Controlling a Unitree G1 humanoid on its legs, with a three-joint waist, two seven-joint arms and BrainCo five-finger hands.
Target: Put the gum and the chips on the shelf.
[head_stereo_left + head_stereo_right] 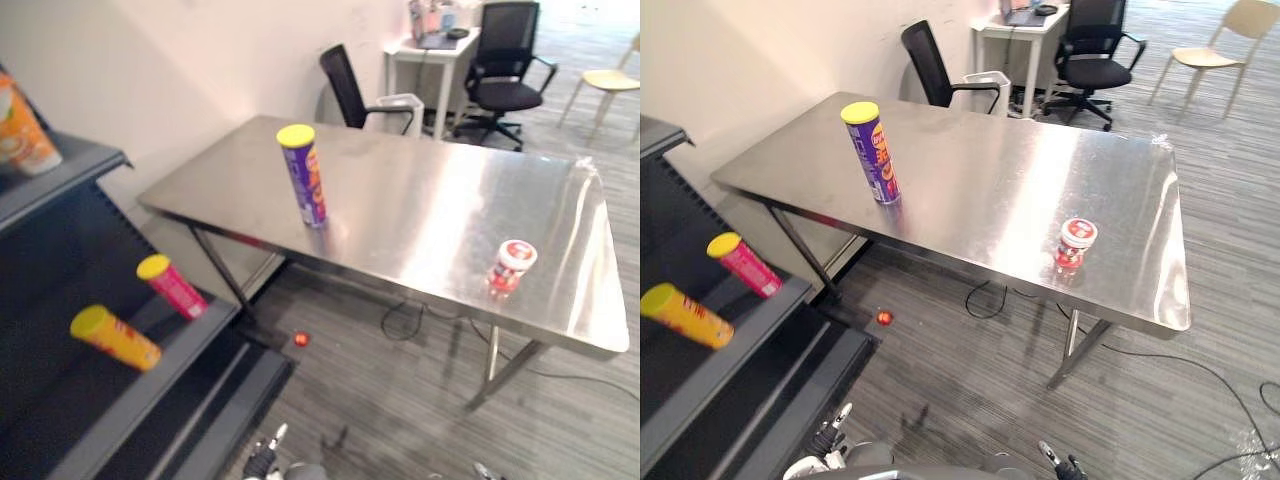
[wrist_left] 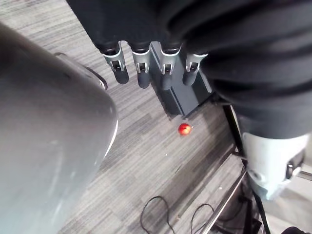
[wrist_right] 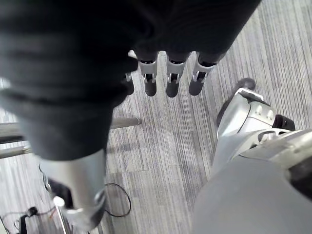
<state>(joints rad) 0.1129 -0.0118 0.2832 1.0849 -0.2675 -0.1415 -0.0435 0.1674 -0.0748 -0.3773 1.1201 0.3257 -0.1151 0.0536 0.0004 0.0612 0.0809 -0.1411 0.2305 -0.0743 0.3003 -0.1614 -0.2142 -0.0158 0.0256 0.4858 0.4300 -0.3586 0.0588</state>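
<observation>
Chips (image 1: pixel 303 176) upright, gum tub (image 1: pixel 510 266) (red), on tbl (image 1: pixel 420 200).

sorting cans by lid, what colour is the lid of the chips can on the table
Yellow lid on the purple chips can, clearest in the left eye view.

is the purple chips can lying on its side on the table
No, the purple chips can stands upright on the steel table, with its yellow lid on top.

Three yellow-lidded chip tubes show: purple tube (image 1: pixel 310 185), pink tube (image 1: pixel 175 287), yellow tube (image 1: pixel 118 340). There is one gum tub (image 1: pixel 511 265) and one red ball (image 1: pixel 301 339).
</observation>
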